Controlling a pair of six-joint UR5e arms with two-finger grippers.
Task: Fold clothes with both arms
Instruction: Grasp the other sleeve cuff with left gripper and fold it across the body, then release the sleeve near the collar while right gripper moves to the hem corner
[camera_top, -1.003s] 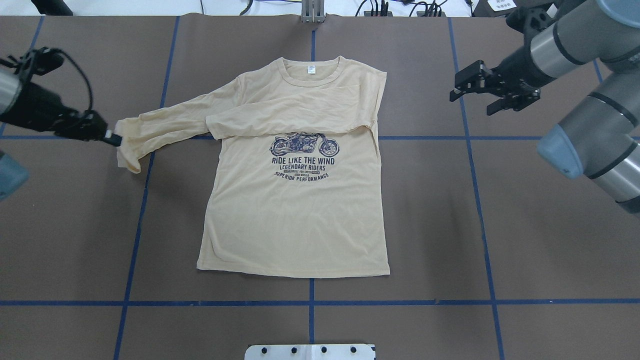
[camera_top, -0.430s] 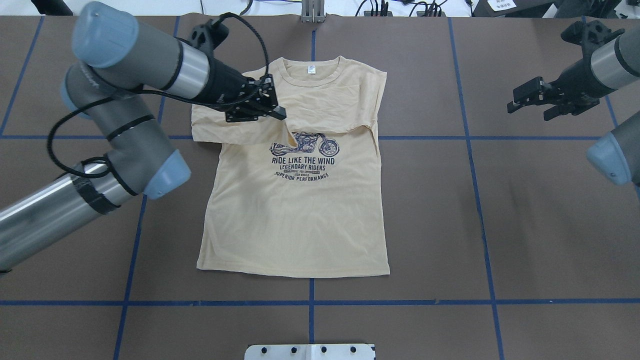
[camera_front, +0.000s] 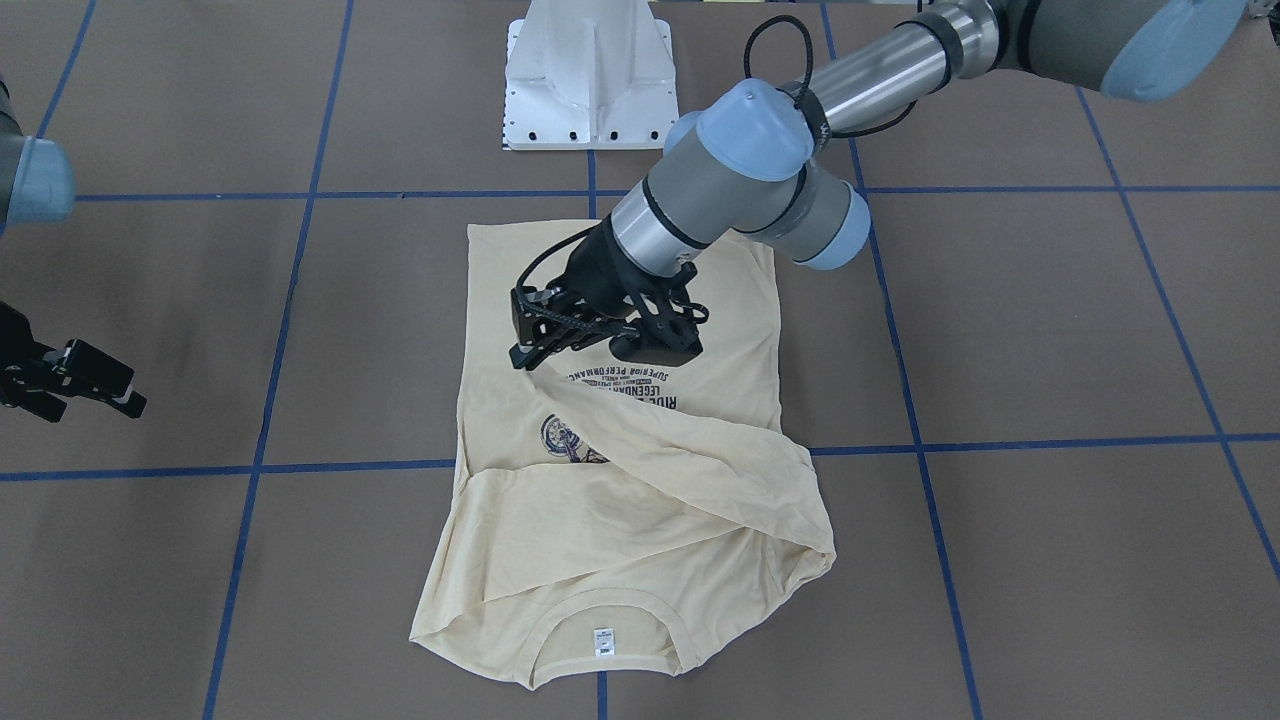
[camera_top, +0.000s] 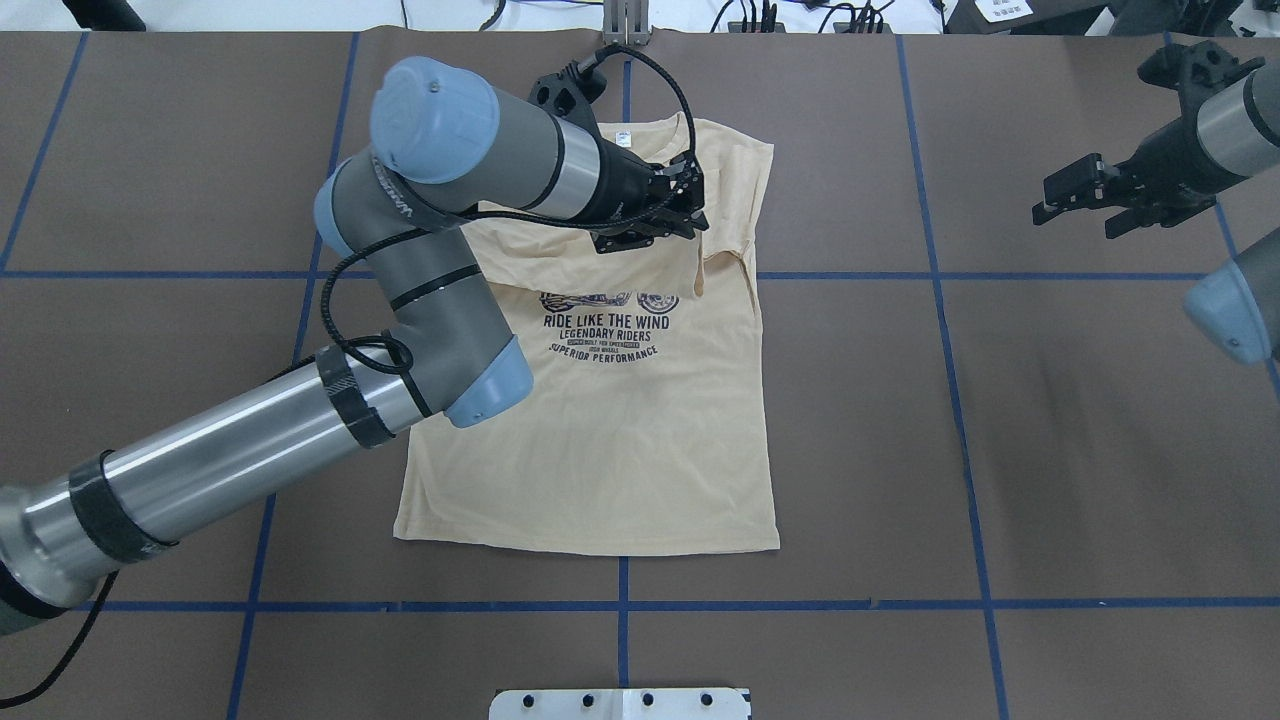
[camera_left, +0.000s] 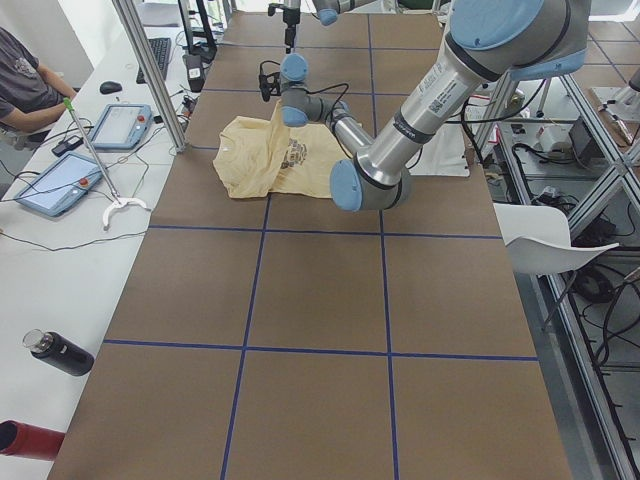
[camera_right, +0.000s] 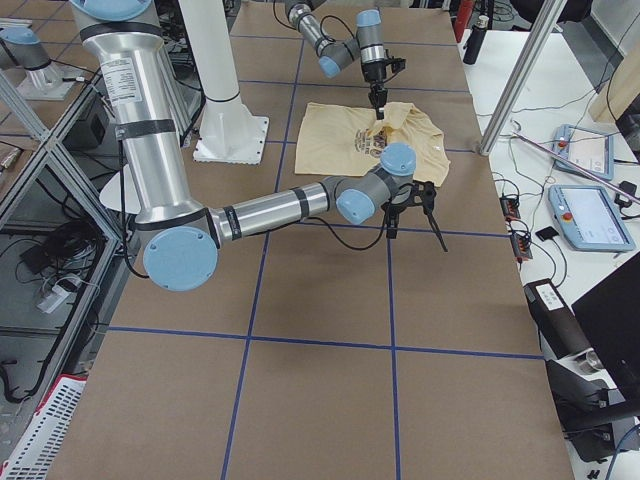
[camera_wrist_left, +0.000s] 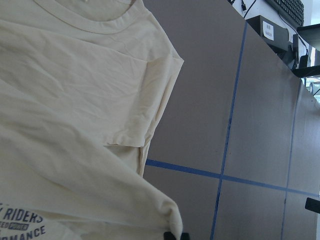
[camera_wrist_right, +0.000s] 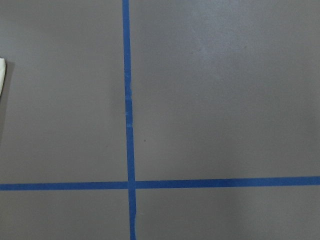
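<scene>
The cream-yellow shirt lies face up on the brown table, collar at the far edge, with its navy motorcycle print partly covered. My left gripper hovers above the chest near the shirt's right side. It is shut on the cuff of the left sleeve, which hangs down from it. In the front-facing view that sleeve drapes across the chest below my left gripper. The left wrist view shows the cuff at its bottom edge. My right gripper is open and holds nothing, well off the shirt to the right.
The white bolted pedestal stands at the robot's side of the table. Blue tape lines grid the brown surface. Off the table's far edge are tablets, a person and a black bottle.
My left arm has carried the sleeve cuff from the table's left, over the chest, to the shirt's right side. My right arm has drawn back to the right.
</scene>
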